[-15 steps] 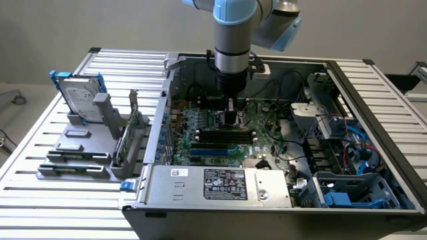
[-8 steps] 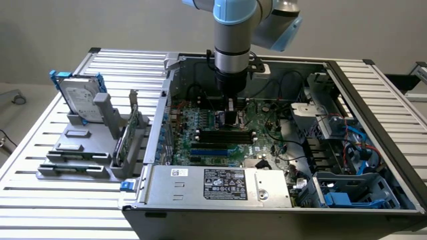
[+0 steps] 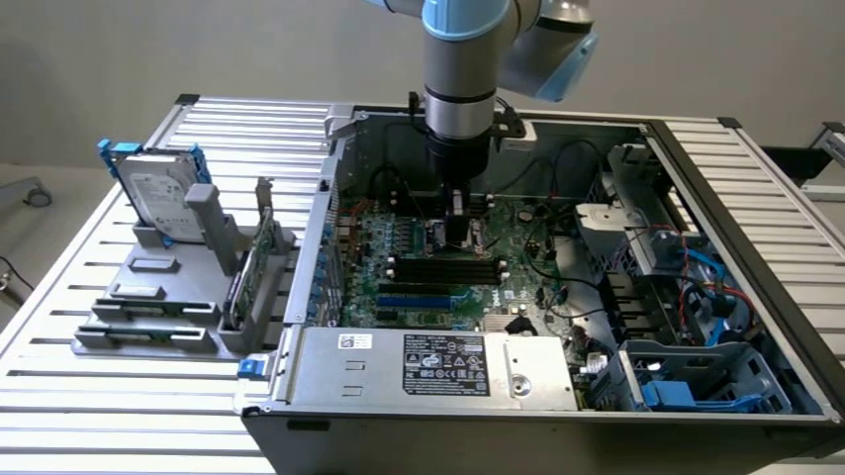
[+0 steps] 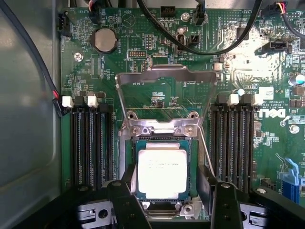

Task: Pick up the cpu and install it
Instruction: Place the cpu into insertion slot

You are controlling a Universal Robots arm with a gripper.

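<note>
Hovering above the motherboard, gripper fingers stood wide, holding nothing | cpu lay seated in its socket, apparently placed | metal retaining frame stood raised, not yet closed.

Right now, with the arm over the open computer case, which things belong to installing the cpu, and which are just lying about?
Part of the job:
- cpu, lying in its socket
- raised metal frame
- open end effector, a finger either side of the cpu

Just lying about:
- hard drive on the grey rack
- coin battery
- memory slots
- power supply
</note>
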